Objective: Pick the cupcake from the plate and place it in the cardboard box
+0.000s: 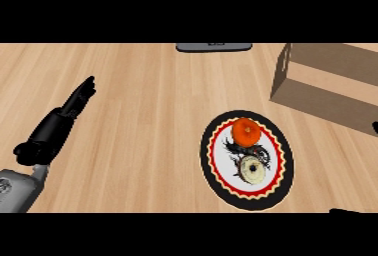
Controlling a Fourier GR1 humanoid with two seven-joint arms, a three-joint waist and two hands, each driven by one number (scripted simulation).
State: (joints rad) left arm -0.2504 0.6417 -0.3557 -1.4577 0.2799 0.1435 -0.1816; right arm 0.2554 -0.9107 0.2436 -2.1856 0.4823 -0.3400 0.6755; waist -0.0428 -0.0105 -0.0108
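Note:
An oval plate (209, 170) with a black rim and a red scalloped band lies on the wooden counter, right of centre. On it sit a pale cream cupcake (253, 170) toward the near side and an orange round item (246, 131) toward the far side. The cardboard box (325, 80) stands at the upper right, beyond the plate. My left hand (74, 105) rests open at the left with straight fingers pointing away, far from the plate. Of my right hand only two small black parts show, one at the right edge, near the box's lower corner, and one at the bottom edge, lower right.
A dark grey flat object (214, 47) lies at the far edge of the counter, top centre. Bare wood (148, 125) stretches between my left hand and the plate.

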